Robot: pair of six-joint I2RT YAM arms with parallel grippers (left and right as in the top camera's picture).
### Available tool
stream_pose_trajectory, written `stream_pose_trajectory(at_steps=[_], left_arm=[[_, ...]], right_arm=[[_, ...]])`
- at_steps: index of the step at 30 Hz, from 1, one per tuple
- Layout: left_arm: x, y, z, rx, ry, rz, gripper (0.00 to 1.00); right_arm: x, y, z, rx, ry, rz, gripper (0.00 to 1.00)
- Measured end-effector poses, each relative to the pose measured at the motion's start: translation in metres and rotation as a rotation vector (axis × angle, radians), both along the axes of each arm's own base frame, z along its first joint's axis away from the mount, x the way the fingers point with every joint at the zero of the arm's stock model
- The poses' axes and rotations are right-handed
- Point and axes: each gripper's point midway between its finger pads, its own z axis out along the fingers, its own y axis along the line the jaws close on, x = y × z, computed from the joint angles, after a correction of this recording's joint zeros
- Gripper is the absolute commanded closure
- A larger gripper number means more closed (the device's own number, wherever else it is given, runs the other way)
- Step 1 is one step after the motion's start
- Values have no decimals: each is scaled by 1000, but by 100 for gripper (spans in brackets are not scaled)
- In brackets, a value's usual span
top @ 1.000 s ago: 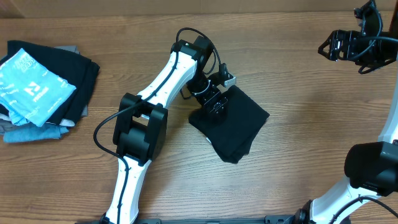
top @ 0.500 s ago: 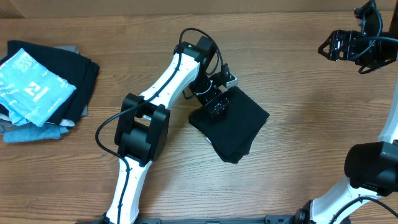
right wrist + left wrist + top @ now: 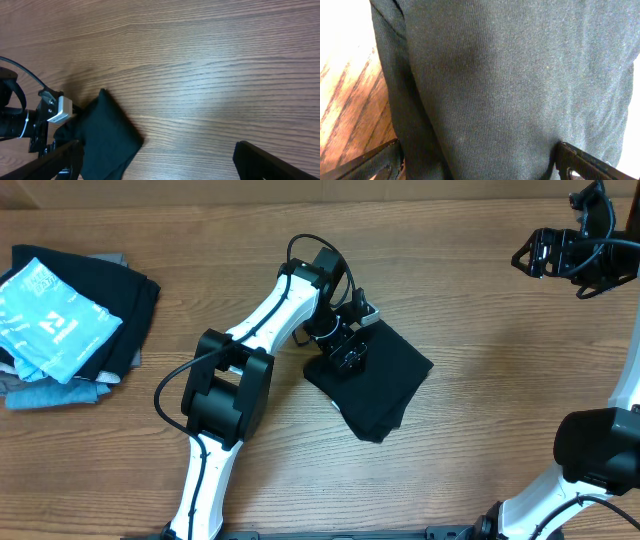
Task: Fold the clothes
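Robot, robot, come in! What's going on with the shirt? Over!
Left gripper jaws open, low over the black T-shirt. Right gripper open, empty, parked at far corner. Shirt lies folded small. Nothing in the way; clothes pile far off.

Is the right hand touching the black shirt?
No, the right hand hangs open far off at the right, well away from the folded black T-shirt under the left hand.

My gripper (image 3: 156,161): both fingertips at the bottom corners, wide apart, wooden table (image 3: 200,60) between them. Black T-shirt (image 3: 107,135): folded, flat on the table, lower left. Left arm (image 3: 30,125): white block (image 3: 59,110), black cable (image 3: 20,80), at the shirt's left edge.
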Motion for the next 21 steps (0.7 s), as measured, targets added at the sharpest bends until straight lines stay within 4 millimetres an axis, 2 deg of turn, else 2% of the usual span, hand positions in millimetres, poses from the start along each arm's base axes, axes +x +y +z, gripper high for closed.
stream_pose_trajectory(at_steps=[21], left_arm=[[1, -1, 0, 4, 11, 30, 0]], right_arm=[[0, 0, 0, 0, 0, 0, 0]])
